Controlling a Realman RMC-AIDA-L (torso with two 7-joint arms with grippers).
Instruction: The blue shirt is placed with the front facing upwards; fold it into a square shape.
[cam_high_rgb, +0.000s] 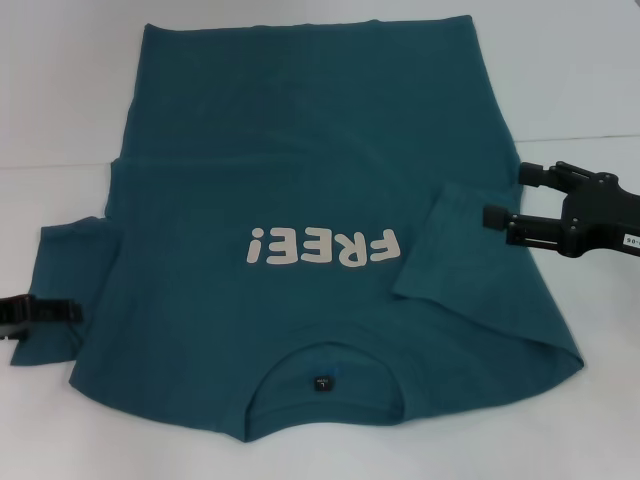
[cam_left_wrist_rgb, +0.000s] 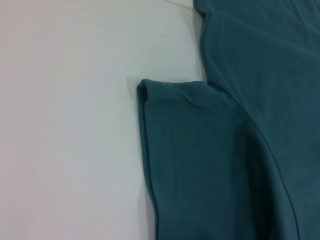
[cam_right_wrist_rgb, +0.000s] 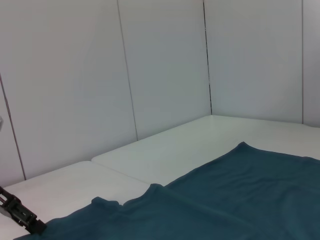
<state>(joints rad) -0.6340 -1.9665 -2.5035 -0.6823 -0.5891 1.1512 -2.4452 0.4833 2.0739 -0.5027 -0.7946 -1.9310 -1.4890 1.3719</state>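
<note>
- While spread face-up across white table (cam_high_rgb: 600, 420): blue shirt (cam_high_rgb: 300, 170), right sleeve (cam_high_rgb: 455, 240) already folded inward.
- Right gripper (cam_high_rgb: 505, 200) beside that sleeve, jaws apart, empty; could snag and undo fold.
- Left gripper (cam_high_rgb: 40, 312) at flat left sleeve (cam_high_rgb: 65, 260); jaw state unclear; may grab only one layer.

Bright, even light – soft shadows; left wrist view slightly blurred.

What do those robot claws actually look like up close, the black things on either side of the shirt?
Both are matte black, angular metal. The right claw has two slim, bar-like fingers on a boxy body with a small white label. Only a flat, ridged black tip of the left claw shows. No cables are visible.
</note>
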